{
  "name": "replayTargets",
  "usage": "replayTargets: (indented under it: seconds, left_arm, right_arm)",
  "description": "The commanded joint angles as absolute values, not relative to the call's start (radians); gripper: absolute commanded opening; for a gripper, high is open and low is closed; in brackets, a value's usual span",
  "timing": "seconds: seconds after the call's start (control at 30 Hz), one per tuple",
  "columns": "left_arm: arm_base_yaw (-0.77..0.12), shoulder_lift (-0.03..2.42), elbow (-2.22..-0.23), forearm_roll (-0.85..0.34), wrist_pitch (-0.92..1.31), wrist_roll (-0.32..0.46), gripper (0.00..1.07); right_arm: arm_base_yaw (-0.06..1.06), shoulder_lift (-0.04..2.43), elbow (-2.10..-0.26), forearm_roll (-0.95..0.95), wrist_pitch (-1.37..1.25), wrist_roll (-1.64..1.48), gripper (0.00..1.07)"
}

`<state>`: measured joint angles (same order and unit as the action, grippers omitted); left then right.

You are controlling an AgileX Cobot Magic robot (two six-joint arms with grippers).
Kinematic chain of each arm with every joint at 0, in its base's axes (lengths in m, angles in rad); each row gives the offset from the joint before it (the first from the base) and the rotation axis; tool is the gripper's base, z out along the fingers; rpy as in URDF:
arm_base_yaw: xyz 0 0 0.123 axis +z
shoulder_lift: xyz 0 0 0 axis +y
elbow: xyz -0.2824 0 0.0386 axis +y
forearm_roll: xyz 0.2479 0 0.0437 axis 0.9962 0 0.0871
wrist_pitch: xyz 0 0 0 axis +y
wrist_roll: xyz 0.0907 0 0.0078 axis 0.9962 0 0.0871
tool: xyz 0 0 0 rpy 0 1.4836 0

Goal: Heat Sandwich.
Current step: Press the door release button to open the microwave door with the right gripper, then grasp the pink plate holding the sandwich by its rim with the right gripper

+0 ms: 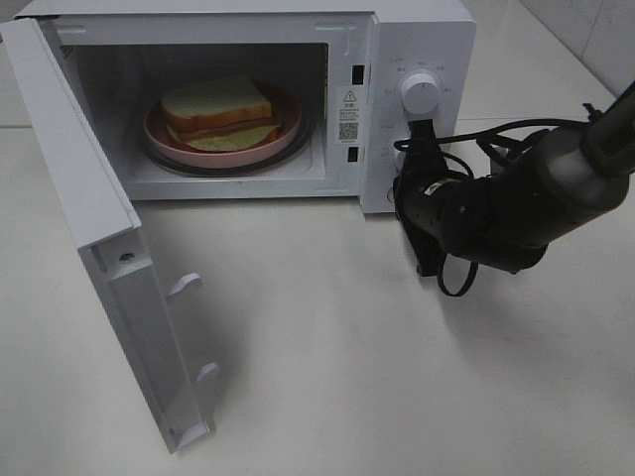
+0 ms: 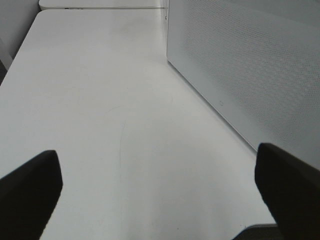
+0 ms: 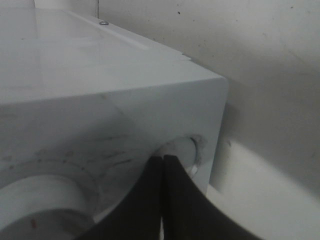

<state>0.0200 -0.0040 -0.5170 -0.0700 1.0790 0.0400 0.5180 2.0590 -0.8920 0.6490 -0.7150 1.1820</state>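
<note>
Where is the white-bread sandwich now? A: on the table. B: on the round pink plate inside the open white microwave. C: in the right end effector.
B: the white-bread sandwich lies on the round pink plate inside the white microwave, its door swung open.

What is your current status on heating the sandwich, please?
Left gripper open, over table. Right gripper shut, tips at lower knob of microwave. Sandwich on pink plate inside. Door wide open.
</note>
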Motion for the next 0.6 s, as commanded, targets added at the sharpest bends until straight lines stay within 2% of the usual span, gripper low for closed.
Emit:
replayTargets:
  seconds: [0.03,0.43,0.6]
  left_arm:
    - [0.016,-0.013,-0.515,-0.072,1.07,0.039,1.0]
    - [0.016,-0.013,-0.515,-0.072,1.07,0.039,1.0]
    - [0.016,-0.013,-0.515,-0.072,1.07,0.039,1.0]
  right_arm:
    - [0.515,2.019,-0.878,0.606,-0.727,1.167,0.0]
    - [0.515,1.911,-0.751,0.601,-0.605,1.065,0.0]
    - [0.514,1.842,-0.725,0.531,-0.505,0.981,0.0]
